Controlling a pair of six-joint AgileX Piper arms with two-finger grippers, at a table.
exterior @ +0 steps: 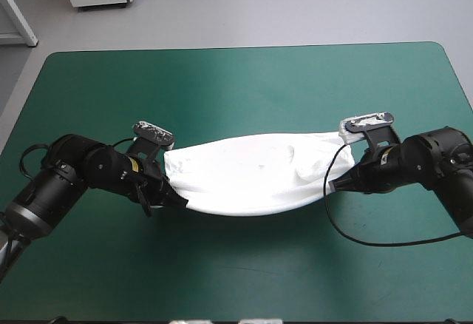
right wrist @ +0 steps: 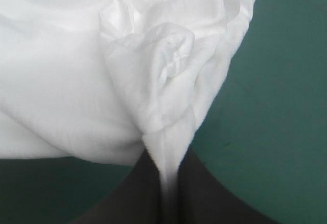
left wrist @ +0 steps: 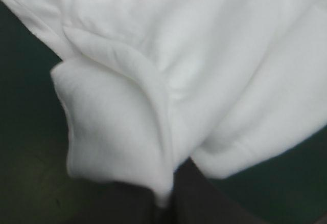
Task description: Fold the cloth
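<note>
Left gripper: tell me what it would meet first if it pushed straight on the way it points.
The table. The left gripper is shut on the T-shirt's edge, and the white cloth stretches away from it toward the right gripper, but it points mostly down, so it would carry the held cloth down to the table.

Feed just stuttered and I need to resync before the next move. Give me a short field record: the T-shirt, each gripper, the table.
t-shirt: white T-shirt, drawn out as a band between the two grippers, mid-table, its long edge bowing toward the near side
left gripper: left gripper shut on the T-shirt's left end, cloth pinched between its fingers
right gripper: right gripper shut on the right end, cloth bunched just ahead of it
table: teal-green cover bare on all sides of the shirt
lift: cannot tell whether the shirt's middle clears the cover
</note>
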